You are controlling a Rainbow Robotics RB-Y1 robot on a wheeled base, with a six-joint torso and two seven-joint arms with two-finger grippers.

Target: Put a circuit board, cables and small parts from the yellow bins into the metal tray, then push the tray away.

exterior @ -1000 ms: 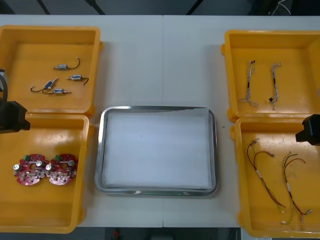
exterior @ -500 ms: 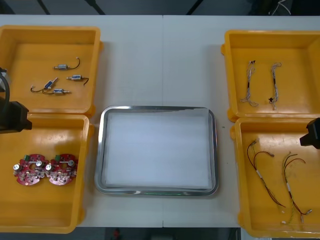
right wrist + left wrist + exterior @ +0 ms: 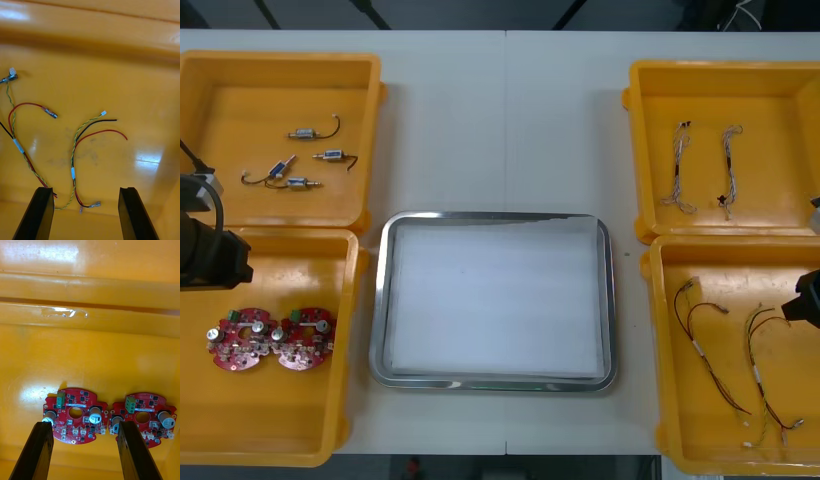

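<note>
The left end effector [image 3: 84, 427], fingers spread, hovers over two round red circuit boards [image 3: 76, 415] in the yellow plastic bin [image 3: 280, 430] at the front view's lower left. The right end effector [image 3: 85, 191], likewise spread, hangs over red-and-yellow cables [image 3: 80, 150] at lower right. The white-lined metal tray [image 3: 495, 216], centre, holds nothing, so the first pick seems still to come. Next, each should descend straddling one item.

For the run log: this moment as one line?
left gripper: open, above circuit boards in near-left bin | right gripper: open, above red and yellow cables in near-right bin | metal tray: nothing in it
</note>
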